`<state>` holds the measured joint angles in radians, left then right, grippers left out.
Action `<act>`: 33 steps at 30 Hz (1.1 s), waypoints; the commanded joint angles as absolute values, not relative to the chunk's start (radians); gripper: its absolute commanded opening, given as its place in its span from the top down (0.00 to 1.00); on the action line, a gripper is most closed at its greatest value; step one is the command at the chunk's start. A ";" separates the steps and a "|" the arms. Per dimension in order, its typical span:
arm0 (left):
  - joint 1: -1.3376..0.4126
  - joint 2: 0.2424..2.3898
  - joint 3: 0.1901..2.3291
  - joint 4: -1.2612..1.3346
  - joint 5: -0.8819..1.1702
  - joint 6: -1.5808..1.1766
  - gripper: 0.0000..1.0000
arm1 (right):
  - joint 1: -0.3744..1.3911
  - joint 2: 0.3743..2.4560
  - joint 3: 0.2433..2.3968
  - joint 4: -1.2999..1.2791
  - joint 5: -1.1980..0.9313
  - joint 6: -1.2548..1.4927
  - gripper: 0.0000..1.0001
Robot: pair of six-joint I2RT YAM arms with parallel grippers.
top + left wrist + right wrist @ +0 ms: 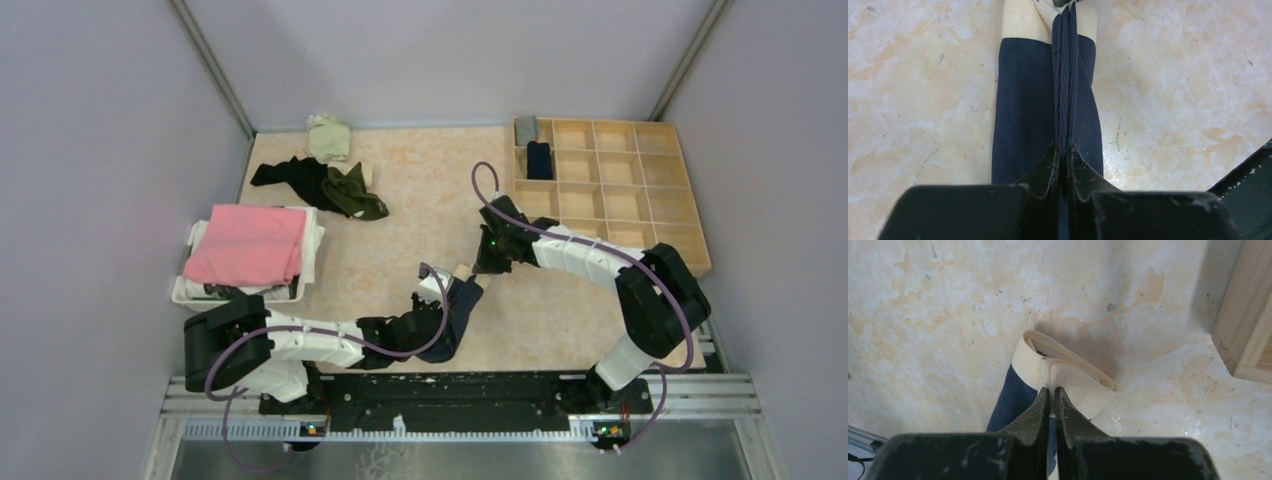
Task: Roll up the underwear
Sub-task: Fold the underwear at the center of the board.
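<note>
Navy briefs (1023, 110) are clamped at opposite ends by the left tool (1062, 150) and right tool (1050, 392); uneven pulling could slip either thin pinch free.

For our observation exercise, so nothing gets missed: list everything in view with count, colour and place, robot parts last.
navy underwear: one, navy with beige waistband, table centre
black garment: one, black, far left
olive garment: one, olive, beside the black one
pale garment: one, pale green, far edge
pink cloth: one, pink, on the basket
basket: one, white, left
wooden tray: one, light wood, far right
grey roll: one, tray's far-left corner compartment
navy roll: one, next compartment nearer
table: one, beige marbled
left gripper: black, shut on navy fabric
right gripper: black, shut on waistband
</note>
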<state>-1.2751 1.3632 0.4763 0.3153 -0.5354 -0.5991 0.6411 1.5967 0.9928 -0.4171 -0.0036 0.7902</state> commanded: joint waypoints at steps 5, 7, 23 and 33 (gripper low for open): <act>-1.278 1.353 0.419 0.361 -0.511 -0.665 1.00 | 0.629 1.633 1.055 -0.368 0.017 0.750 0.91; -1.278 1.359 0.410 0.368 -0.512 -0.672 1.00 | 0.630 1.638 1.055 -0.355 0.006 0.750 0.85; -1.269 1.414 0.381 0.379 -0.538 -0.745 1.00 | 0.630 1.530 0.964 -0.202 -0.019 0.739 0.71; -1.244 1.406 0.353 0.396 -0.528 -0.805 1.00 | 0.630 1.435 0.880 -0.183 -0.066 0.580 0.98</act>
